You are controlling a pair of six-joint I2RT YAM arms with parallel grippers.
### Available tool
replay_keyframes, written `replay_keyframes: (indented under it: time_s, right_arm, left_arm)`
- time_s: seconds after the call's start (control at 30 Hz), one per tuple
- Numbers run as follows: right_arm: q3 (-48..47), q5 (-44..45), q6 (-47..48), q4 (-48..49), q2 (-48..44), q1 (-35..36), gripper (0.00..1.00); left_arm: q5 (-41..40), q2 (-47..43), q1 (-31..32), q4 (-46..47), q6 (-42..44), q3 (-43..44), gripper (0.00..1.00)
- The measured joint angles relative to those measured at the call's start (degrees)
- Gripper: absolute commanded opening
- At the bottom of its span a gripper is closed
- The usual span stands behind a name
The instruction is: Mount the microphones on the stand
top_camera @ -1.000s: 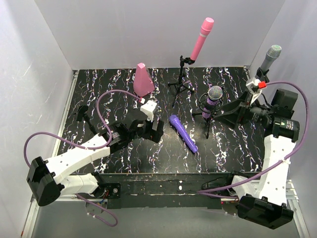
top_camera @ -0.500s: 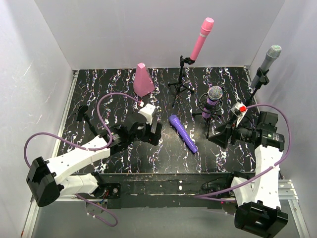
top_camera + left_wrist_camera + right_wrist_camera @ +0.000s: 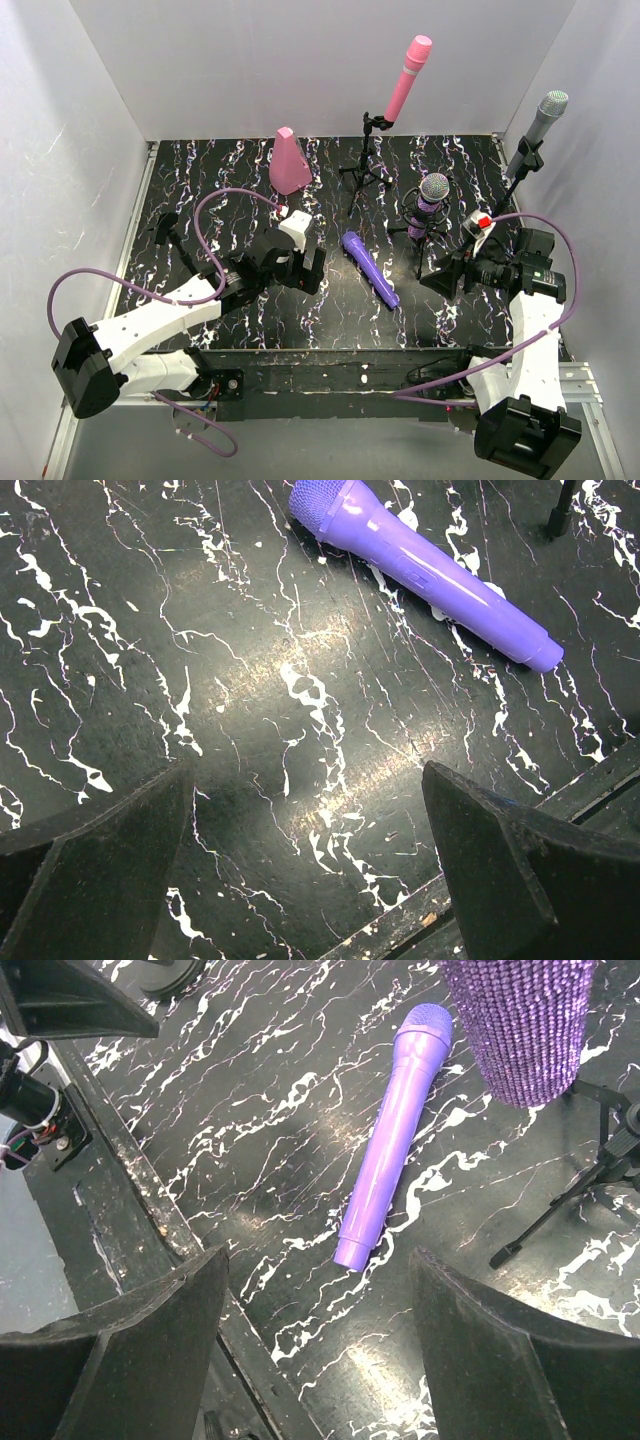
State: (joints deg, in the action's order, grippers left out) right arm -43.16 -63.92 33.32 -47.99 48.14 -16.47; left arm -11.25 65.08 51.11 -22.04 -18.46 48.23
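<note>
The smooth violet microphone (image 3: 370,269) lies flat on the black marbled table, between the arms; it also shows in the left wrist view (image 3: 425,572) and the right wrist view (image 3: 389,1172). The pink microphone (image 3: 406,78) sits upright in a back stand (image 3: 366,165). The silver-grey microphone (image 3: 540,125) sits in a stand at far right. The glittery purple microphone (image 3: 431,200) sits in a centre stand; its body shows close in the right wrist view (image 3: 522,1022). My left gripper (image 3: 312,268) is open and empty, left of the violet microphone. My right gripper (image 3: 437,276) is open and empty, to its right.
A pink cone-shaped block (image 3: 289,162) stands at the back left. A small empty black stand (image 3: 168,228) is at the far left. Tripod legs (image 3: 560,1210) spread on the table near my right gripper. White walls enclose the table; its front edge (image 3: 340,358) is a dark rail.
My right arm has drawn back from the silver-grey microphone in its stand and swung down and left toward the table centre. My left arm has barely moved.
</note>
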Motion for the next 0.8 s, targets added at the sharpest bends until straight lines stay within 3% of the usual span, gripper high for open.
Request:
replay_keyframes:
  time_s: [0.4, 0.57, 0.8]
  right_arm:
    - [1.2, 2.2, -0.7, 2.5, 0.0, 0.0, 0.79]
    - [6.1, 10.1, -3.0, 10.0, -0.7, 0.0, 0.82]
    - [11.3, 20.9, -3.8, 23.5, 6.1, 0.1, 0.81]
  left_arm:
    - [0.0, 0.0, 0.0, 0.1, -0.1, -0.2, 0.98]
    - [0.0, 0.0, 0.0, 0.3, -0.2, -0.5, 0.98]
    - [0.7, 0.5, 0.0, 3.3, -0.3, -1.0, 0.98]
